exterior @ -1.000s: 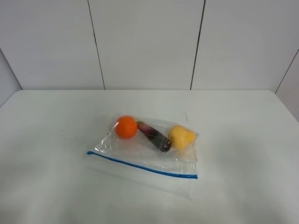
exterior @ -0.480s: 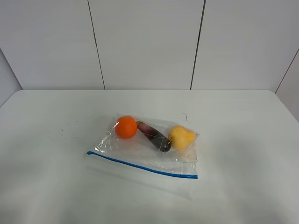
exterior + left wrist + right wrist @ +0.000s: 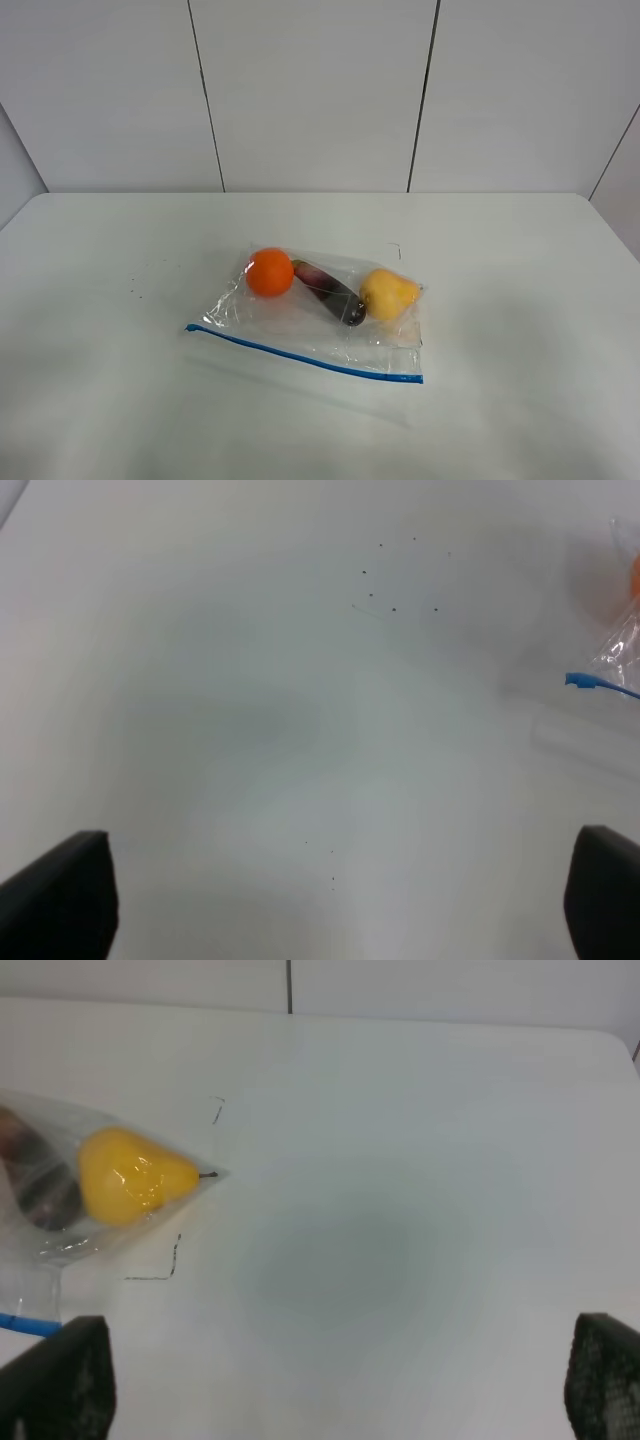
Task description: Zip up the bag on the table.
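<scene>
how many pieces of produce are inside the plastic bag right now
3, side by side in the bag: the orange at the left end, the eggplant in the middle, the pear at the right. Nothing else shows through the clear plastic.

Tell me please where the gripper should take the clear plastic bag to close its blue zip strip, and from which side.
Probably best at one end of the blue zip strip, coming down from above. The clear plastic zip-lock bag lies flat on the white table, and the strip runs along its near edge, away from the orange, eggplant and pear. The left end lies nearer the left arm.
</scene>
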Controlling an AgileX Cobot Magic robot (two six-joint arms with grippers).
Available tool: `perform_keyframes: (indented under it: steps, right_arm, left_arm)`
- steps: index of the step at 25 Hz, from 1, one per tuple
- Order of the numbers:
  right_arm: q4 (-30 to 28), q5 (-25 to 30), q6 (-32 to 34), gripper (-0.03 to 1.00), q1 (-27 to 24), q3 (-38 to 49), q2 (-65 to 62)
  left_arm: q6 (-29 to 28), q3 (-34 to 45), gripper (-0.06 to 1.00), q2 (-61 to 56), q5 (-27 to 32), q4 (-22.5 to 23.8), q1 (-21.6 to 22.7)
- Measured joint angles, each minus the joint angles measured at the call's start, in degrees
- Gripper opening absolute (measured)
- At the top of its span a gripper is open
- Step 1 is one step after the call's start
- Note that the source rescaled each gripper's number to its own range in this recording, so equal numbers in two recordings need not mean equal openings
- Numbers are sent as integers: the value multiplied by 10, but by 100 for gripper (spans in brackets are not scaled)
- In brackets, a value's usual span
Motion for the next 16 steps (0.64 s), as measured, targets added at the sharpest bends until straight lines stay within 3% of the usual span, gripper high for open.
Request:
perform_keyframes:
  steps: [16]
  right_arm:
    - [0,0,1,100,0,0,0]
  left_arm:
    - [0,0,100,0,0,0,0]
